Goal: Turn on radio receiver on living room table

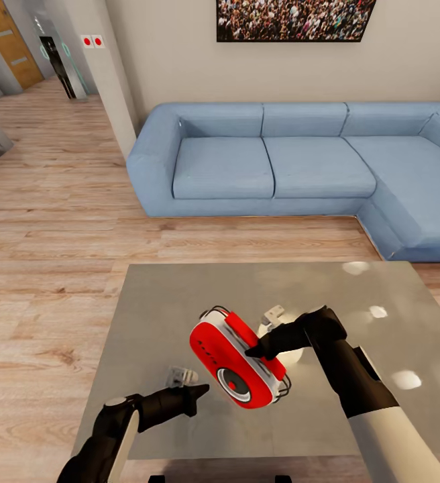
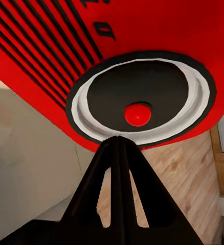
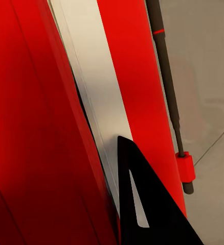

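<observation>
Counting one radio receiver, tilted above the grey counter. My right hand is clenched on its white trim band, fingers against the red shell, wire handle alongside. My left hand is pinched fully closed, empty, its tip just short of the round dark dial. One blue sofa sits beyond.
</observation>
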Motion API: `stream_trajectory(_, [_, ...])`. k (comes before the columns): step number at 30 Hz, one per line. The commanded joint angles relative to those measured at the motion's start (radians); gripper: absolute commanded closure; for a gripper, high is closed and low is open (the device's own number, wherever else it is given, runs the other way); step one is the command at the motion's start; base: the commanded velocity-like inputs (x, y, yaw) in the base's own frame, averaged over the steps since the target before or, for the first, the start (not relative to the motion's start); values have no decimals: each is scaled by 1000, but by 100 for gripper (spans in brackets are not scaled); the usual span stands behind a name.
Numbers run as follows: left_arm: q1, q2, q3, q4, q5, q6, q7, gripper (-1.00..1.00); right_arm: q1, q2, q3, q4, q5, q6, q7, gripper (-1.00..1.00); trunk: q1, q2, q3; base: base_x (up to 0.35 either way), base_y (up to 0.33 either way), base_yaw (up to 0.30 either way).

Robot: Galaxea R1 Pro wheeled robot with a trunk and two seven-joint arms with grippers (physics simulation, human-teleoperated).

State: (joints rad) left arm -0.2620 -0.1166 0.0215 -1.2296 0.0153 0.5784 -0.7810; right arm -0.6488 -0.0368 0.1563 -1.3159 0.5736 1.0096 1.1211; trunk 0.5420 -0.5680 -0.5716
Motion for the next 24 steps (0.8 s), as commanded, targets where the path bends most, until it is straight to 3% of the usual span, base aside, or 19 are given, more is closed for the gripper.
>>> stream_trajectory(1, [0, 0, 0, 1, 0, 0, 0, 100, 0, 0, 0, 0, -8, 4, 0, 100, 0, 0, 0, 0, 0, 0])
stream_trajectory(7, [0, -3, 0, 4, -1, -1, 2, 100, 0, 3, 37, 0, -8, 4, 0, 100, 0, 0, 0, 0, 0, 0])
stream_trajectory(15, [0, -33, 0, 7, 0, -21, 1, 100, 0, 4, 42, 0, -8, 4, 0, 100, 0, 0, 0, 0, 0, 0])
stream_trajectory(19, [-28, -43, -6, 67, -1, -56, 3, 100, 0, 4, 42, 0, -8, 4, 0, 100, 0, 0, 0, 0, 0, 0])
stream_trajectory(21, [-63, -44, -36, 131, -1, -61, 7, 100, 0, 3, 42, 0, -8, 4, 0, 100, 0, 0, 0, 0, 0, 0])
stream_trajectory(24, [-72, -44, -46, 145, -1, -62, 12, 100, 0, 3, 42, 0, -8, 4, 1, 100, 0, 0, 0, 0, 0, 0])
